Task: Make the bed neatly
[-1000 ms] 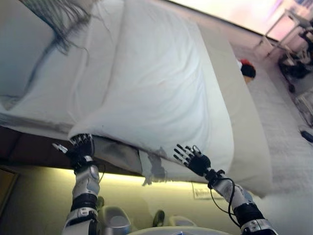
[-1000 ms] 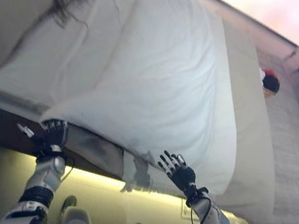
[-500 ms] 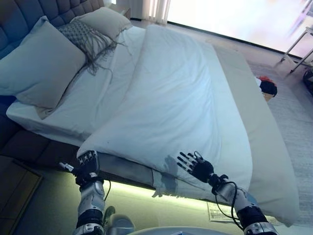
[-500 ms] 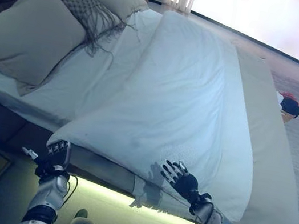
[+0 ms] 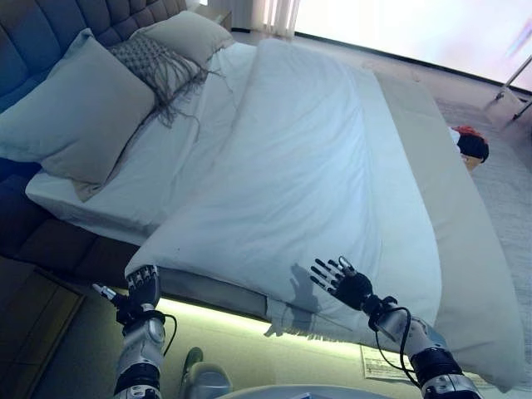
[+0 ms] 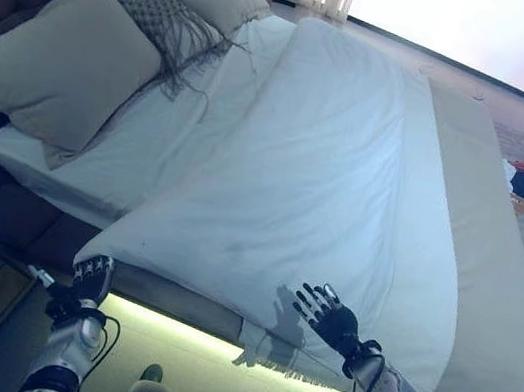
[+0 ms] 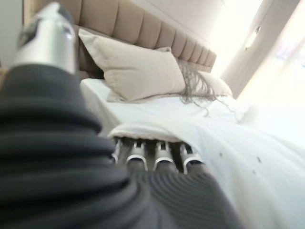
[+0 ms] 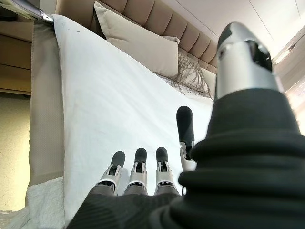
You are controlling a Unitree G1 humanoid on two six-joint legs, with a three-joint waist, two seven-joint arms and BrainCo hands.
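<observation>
- The bed (image 5: 449,241) fills the view, headboard (image 5: 50,33) at upper left, foot toward the right, with a beige sheet strip bare along its far right side.
- The duvet (image 5: 316,166) lies white and mostly flat over the middle, but it sits skewed: its top edge runs on a diagonal and stops well short of the pillows, leaving bare sheet (image 5: 166,158) by the head.
- The duvet's near corner hangs over the bed's near edge, just above the left hand, so that corner is not squared to the mattress.
- A large pillow (image 5: 75,116) leans at the headboard, a second pillow (image 5: 187,33) sits further along, and a fringed grey throw (image 5: 158,71) lies between them.
- A fringed strip of cloth (image 5: 307,320) hangs below the near edge, untucked, close to the right hand.
- The left hand (image 5: 143,287) is at the near corner; in its wrist view the fingers (image 7: 157,155) go in under the duvet's edge and the tips are hidden, but the hand is open and does not grip it.
- The right hand (image 5: 349,284) hovers just over the near edge, fingers (image 8: 138,164) straight and spread, holding nothing.
- My call: about halfway. The spread is down; left to do is pulling the top up to the pillows, straightening the skew, and tidying the overhang.
</observation>
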